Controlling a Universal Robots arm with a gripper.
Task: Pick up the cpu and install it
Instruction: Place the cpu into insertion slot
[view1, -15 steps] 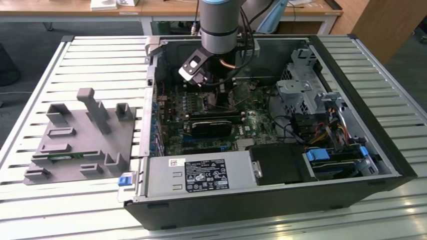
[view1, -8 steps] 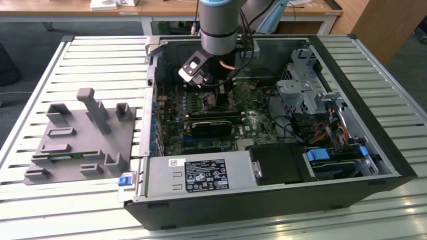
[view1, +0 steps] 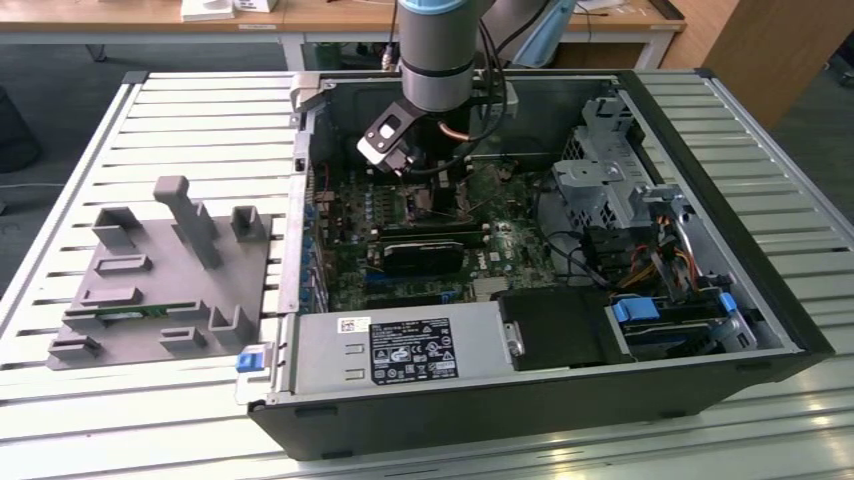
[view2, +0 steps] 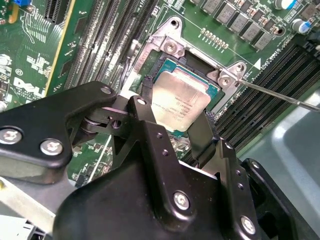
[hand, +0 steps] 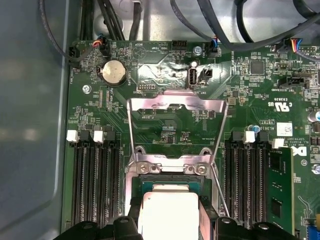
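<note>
The cpu (view2: 181, 95), a silvery square chip on a green rim, sits between my two black fingers (view2: 144, 107) directly over the open socket (view2: 167, 47) on the motherboard. My gripper (view2: 175, 111) is shut on its two opposite edges. In the first wrist view the cpu (hand: 168, 207) lies level within the socket frame (hand: 167, 167), with my gripper (hand: 169, 221) around it and the hinged load plate (hand: 175, 106) swung open beyond. In the exterior view my gripper (view1: 434, 198) reaches down into the open computer case (view1: 534, 400), near its back wall.
The socket lever (hand: 219, 192) stands loose beside the socket. Memory slots (hand: 95, 180) flank it, and a green memory stick (hand: 280, 192) is seated on one side. A black finned block (view1: 427, 252), power supply (view1: 400, 350) and drive cage (view1: 607, 180) crowd the case. A grey fixture (view1: 160, 270) lies at the exterior view's left.
</note>
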